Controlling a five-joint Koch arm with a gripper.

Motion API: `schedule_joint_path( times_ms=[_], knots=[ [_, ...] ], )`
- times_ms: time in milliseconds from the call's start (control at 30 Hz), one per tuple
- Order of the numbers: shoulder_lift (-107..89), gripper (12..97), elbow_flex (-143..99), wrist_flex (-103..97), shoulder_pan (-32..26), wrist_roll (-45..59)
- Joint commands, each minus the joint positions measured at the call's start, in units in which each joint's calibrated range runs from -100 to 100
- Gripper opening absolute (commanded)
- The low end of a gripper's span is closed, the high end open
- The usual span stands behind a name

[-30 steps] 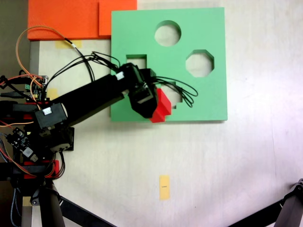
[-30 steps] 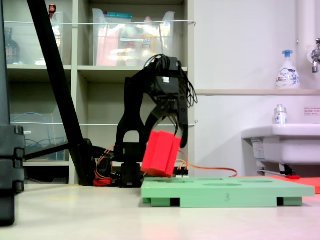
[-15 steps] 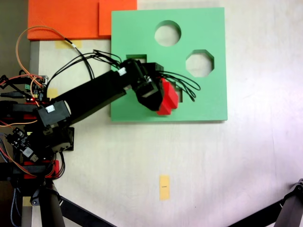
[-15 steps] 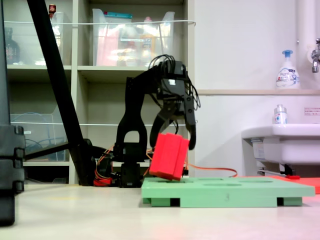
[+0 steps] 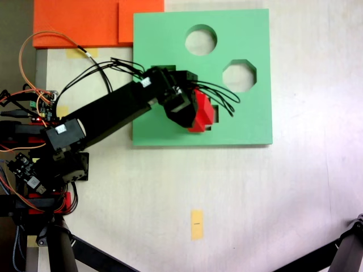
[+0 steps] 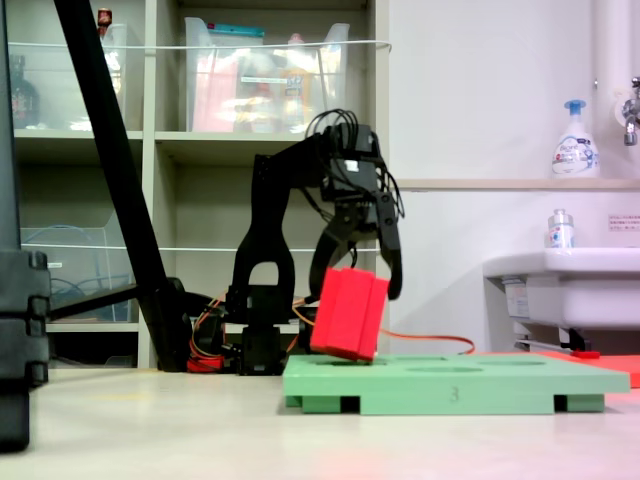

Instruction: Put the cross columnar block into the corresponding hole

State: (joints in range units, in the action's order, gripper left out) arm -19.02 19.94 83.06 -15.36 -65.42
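My gripper [image 5: 191, 115] [image 6: 358, 288] is shut on the red cross columnar block [image 5: 202, 112] [image 6: 348, 314]. The block hangs slightly tilted, its lower end just at the top face of the green foam board [image 5: 249, 119] [image 6: 450, 378]. In the top-down fixed view the block and gripper cover most of the plus-shaped corresponding hole [image 5: 214, 110], of which only a white sliver shows at the block's right and lower edge. Whether the block's bottom has entered the hole cannot be told.
The board also has a round cutout [image 5: 201, 39], an octagonal cutout [image 5: 239, 75] and a square cutout [image 5: 163, 69] partly under the arm. Orange foam sheets [image 5: 85, 22] lie at the top left. A yellow tape mark [image 5: 197, 224] sits on the table below.
The gripper carried the red block from the board's near edge farther over the board, onto the plus-shaped cutout, and slightly down. The block stands more upright now.
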Motion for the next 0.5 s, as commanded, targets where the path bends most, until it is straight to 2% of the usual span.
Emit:
schedule_joint_path(
  times_ms=[0,467],
  knots=[
    [-0.12,43.0,2.99,-4.44,-0.44,-0.44],
    [1.42,43.0,6.18,-6.17,-0.24,-0.44]
  ],
)
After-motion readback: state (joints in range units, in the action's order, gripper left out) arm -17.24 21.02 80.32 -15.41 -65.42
